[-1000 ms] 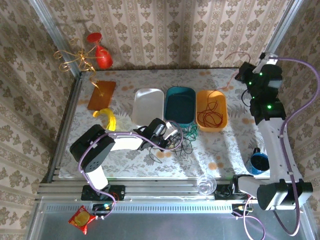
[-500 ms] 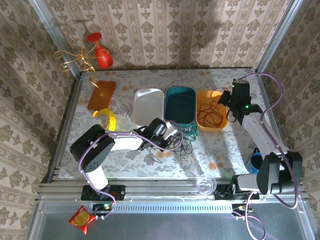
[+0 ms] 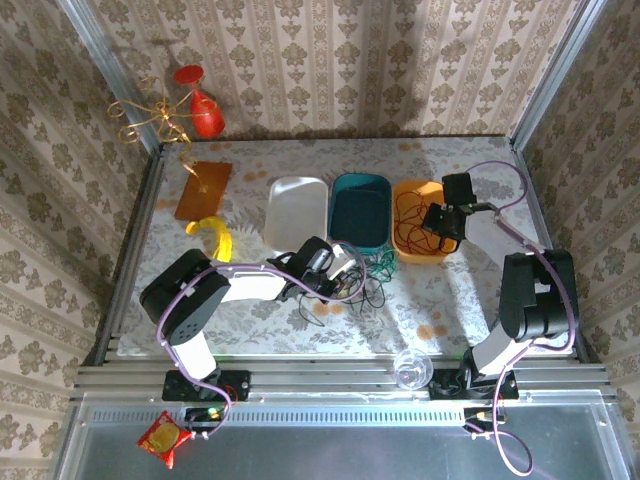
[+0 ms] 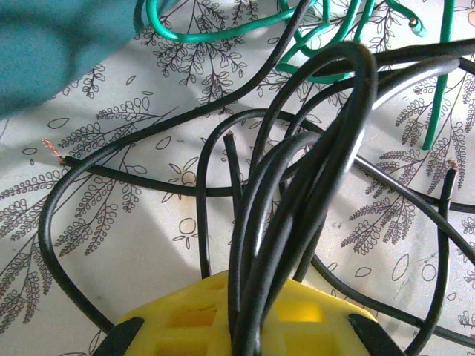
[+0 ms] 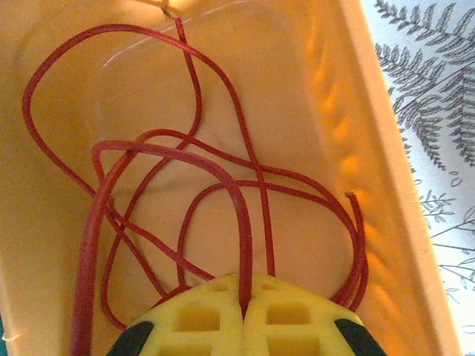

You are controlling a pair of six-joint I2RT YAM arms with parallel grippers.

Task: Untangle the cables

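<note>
The black cables (image 3: 357,287) lie tangled on the table in front of the teal bin, with the green cables (image 3: 383,262) at their far right edge. My left gripper (image 3: 338,277) is shut on a bundle of the black cables (image 4: 297,185) that rises between its yellow fingers (image 4: 178,319). The green cables (image 4: 326,33) lie just beyond. The red cables (image 3: 413,222) lie looped in the orange bin (image 3: 441,252). My right gripper (image 3: 436,222) hangs low over that orange bin (image 5: 364,111), shut on one strand of the red cables (image 5: 185,163).
A white bin (image 3: 297,210) and a teal bin (image 3: 360,205) stand left of the orange one. A brown board (image 3: 203,190) and a banana (image 3: 215,235) lie at the back left. A clear glass (image 3: 412,368) stands on the near rail.
My right gripper has swung down and left from high at the back right corner into the orange bin, still shut on the red cable. The left arm has not moved.
</note>
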